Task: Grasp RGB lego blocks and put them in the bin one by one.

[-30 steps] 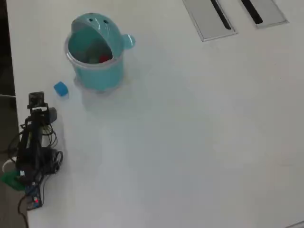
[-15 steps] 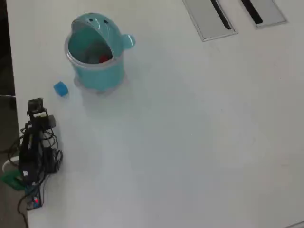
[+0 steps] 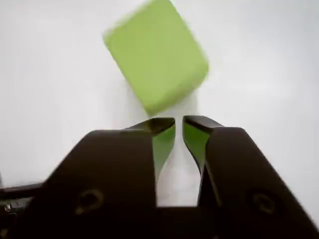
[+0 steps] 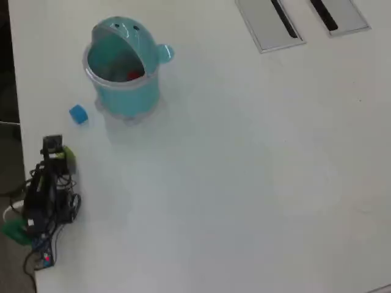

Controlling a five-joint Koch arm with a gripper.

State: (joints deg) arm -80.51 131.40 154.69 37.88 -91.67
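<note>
Arm shifted; wrist view alone shows end effector (image 3: 178,121) slightly open, empty, green block (image 3: 155,56) ahead.

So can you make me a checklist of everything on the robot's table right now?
Surface: white table, bare across the middle.
Job's things: yellow-green block on the table just past the gripper tips; blue block beside the teal bin; red block inside the bin.
Clutter: nothing seen.
Gripper: gripper nearly closed, narrow gap, holding nothing.
Cables: black wire bundle at the arm's base.
Surroundings: two grey panels with dark slots at the far edge.
</note>
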